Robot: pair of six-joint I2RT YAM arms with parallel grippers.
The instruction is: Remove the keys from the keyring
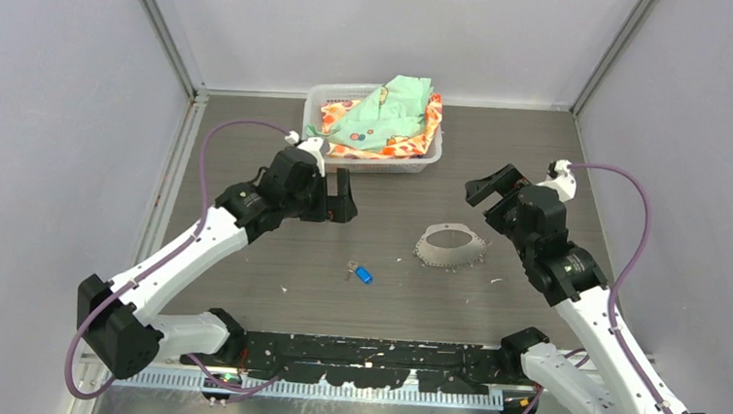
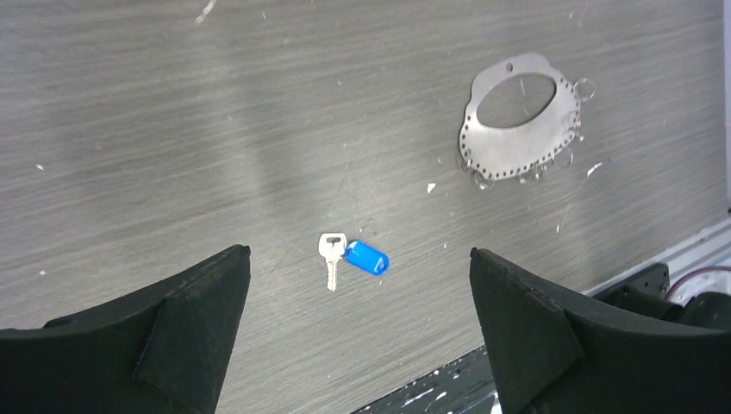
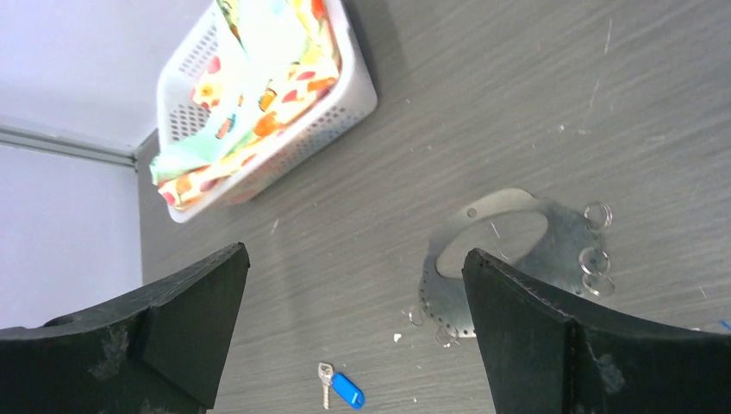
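Keys (image 2: 353, 257) free; left gripper (image 1: 330, 197), right gripper (image 3: 355, 259) wide, empty

The top camera looks steeply down from above and behind the arm bases (image 1: 212, 337) over the whole worktop (image 1: 391, 218). Both wrist cameras hover high, facing down past their jaws. Both show the keys (image 2: 353, 256), with the keyring (image 2: 517, 147) at two o'clock.

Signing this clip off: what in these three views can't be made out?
- keys: in the top view, too small to count the metal pieces; the left wrist view shows one key beside the blue tag.
- keyring: in the right wrist view, its lower edge is hidden behind a finger of the right gripper.
- keyring loops: in the top view, too small to tell apart.
- basket: in the right wrist view, cut off by the top edge.
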